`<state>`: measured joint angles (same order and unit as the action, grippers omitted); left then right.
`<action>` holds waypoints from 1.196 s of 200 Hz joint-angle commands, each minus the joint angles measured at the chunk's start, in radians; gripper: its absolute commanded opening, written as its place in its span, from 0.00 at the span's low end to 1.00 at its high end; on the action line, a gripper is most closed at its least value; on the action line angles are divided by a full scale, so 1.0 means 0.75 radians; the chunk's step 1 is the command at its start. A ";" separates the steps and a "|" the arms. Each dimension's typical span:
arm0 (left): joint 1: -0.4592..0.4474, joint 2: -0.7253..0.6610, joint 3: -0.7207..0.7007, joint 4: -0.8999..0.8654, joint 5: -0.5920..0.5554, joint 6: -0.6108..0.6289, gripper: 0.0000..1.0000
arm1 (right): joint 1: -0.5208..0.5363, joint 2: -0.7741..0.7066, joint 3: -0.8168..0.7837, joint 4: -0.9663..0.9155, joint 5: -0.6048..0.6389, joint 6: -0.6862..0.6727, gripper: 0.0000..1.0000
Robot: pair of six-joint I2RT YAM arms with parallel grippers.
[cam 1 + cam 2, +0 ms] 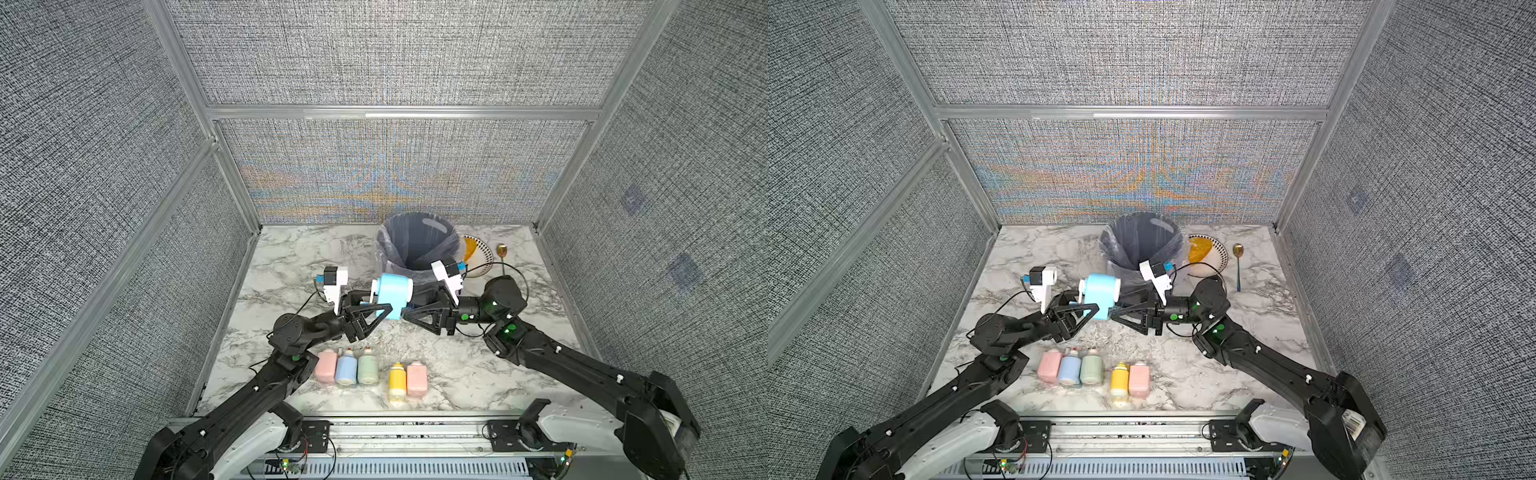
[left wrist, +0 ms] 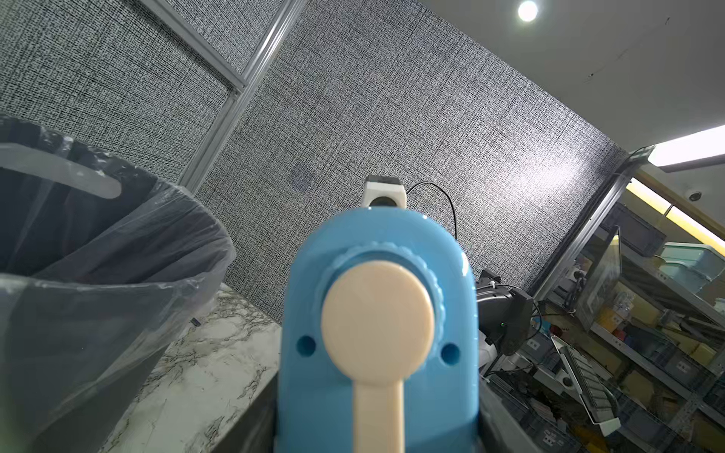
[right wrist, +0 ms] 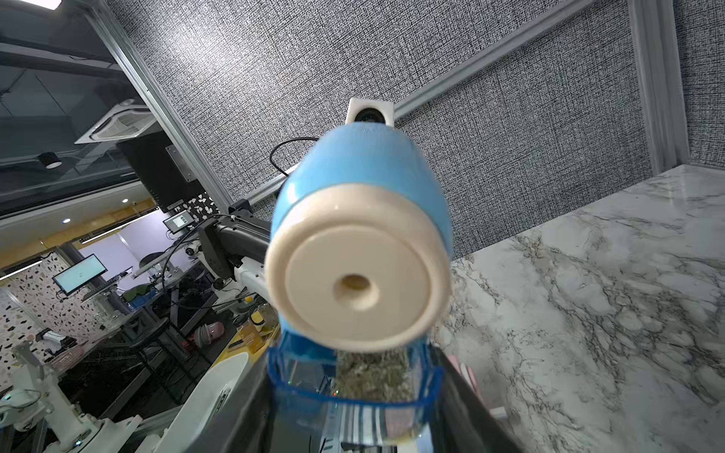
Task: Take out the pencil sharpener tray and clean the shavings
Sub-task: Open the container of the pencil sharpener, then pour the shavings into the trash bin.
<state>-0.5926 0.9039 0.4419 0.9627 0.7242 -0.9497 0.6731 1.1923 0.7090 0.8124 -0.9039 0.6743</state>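
Left claw point(image 1: 376, 306): clamped on the blue pencil sharpener point(image 1: 395, 293), crank end, up off the bench point(image 1: 291, 257).
Right claw point(image 1: 409, 309): closed tight on the clear blue tray point(image 3: 353, 388) under the sharpener's nose.
Shavings point(image 3: 372, 376): heaped in that tray, lower centre of the right wrist view.
Place: mid-frame in both top views, just below the lined bin point(image 1: 399, 245).

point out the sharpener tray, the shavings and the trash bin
sharpener tray point(image 3: 298, 372): right wrist view, bare clear side wall
shavings point(image 3: 372, 376): right wrist view, middle of the pile
trash bin point(image 1: 415, 239): in a top view, lined inner wall
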 commanded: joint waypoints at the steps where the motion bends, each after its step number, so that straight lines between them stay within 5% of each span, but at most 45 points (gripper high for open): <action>1: 0.003 -0.015 0.004 0.091 -0.010 -0.003 0.16 | -0.015 -0.010 -0.015 0.015 -0.006 -0.008 0.44; 164: 0.005 -0.151 0.018 -0.075 -0.048 0.067 0.16 | -0.138 -0.226 -0.107 -0.244 -0.052 -0.189 0.42; 239: 0.006 -0.321 0.026 -0.549 -0.339 0.364 0.16 | -0.202 -0.276 -0.104 -0.352 -0.008 -0.224 0.42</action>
<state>-0.5884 0.6758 0.4633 0.6548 0.5694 -0.7803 0.5232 0.9874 0.6231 0.5682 -0.9352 0.5209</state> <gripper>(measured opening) 0.604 0.567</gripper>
